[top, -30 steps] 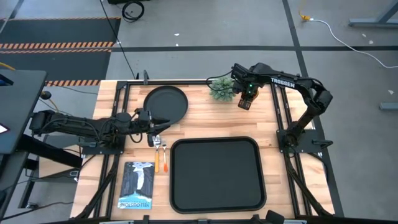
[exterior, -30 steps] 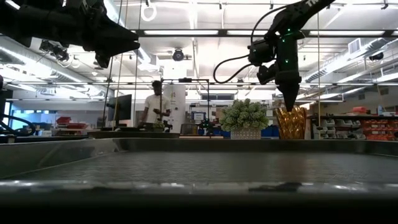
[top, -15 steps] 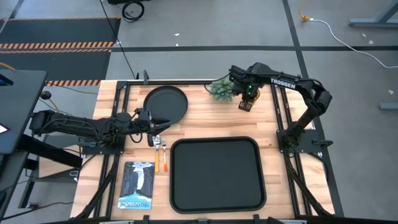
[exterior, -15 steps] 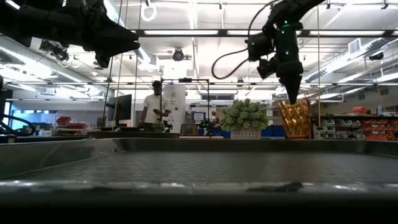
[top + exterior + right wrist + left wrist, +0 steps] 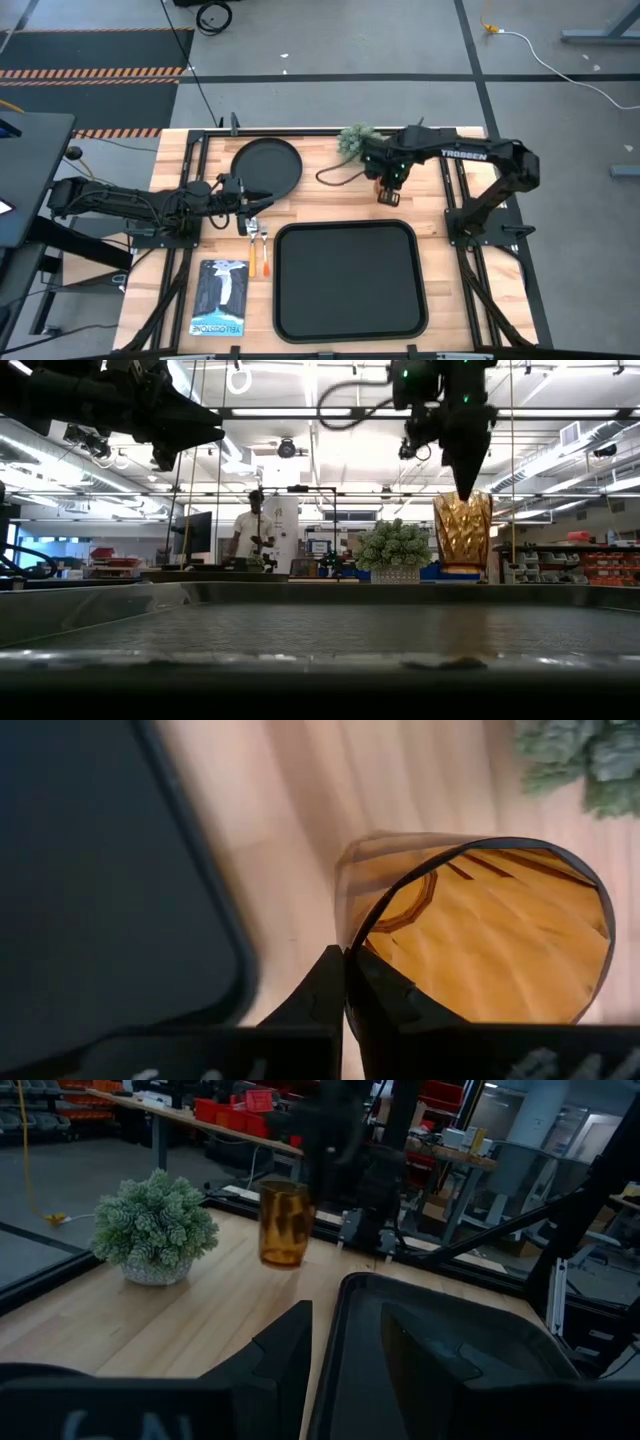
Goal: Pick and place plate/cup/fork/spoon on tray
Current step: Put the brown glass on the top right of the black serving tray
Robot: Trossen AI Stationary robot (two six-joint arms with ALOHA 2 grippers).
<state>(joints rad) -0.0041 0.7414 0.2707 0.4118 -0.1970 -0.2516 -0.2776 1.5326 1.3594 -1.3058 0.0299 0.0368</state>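
Right pincer (image 5: pixel 388 186) clamped on the cup (image 5: pixel 387 194) rim, cup hanging beneath it, above the table near the tray (image 5: pixel 345 281).

High view looks straight down; low view level; both share the cup (image 5: pixel 387 193)

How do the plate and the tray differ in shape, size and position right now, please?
The plate is round, while the tray is a rectangle with rounded corners. The plate is much the smaller of the two. The plate lies at the table's far side beside the left gripper, while the tray lies at the near side, below the cup held by the right gripper. Both are black, rimmed and hold nothing.
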